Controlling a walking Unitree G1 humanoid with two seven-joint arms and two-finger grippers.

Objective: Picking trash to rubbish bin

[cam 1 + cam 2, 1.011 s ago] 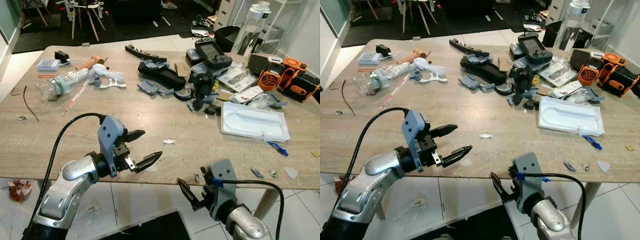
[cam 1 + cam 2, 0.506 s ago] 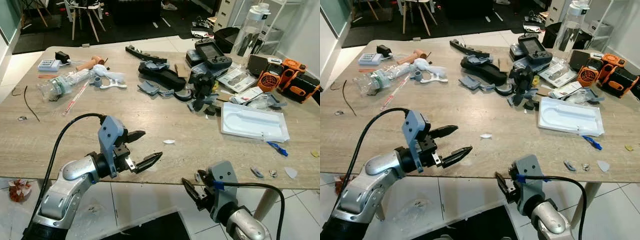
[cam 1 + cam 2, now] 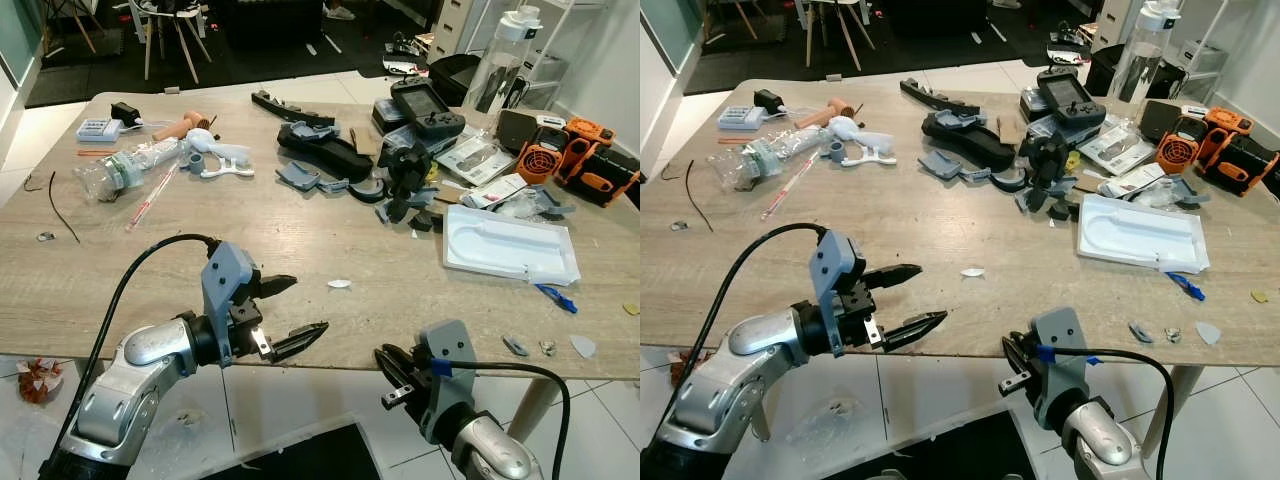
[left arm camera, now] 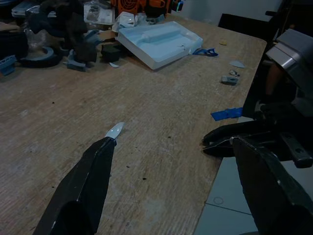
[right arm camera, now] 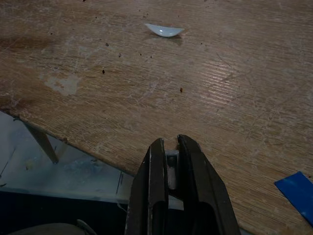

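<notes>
Left pincer point(image 3: 293, 315) spread wide over table point(image 3: 150, 270) edge, right pincer point(image 3: 392, 371) clenched on a small grey piece below it

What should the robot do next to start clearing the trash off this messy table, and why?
Probably move the left gripper forward over the small white scrap. That gripper hangs open at the table's near edge, and the scrap lies alone just beyond it. The right gripper is shut, lower, at the table's edge.
</notes>
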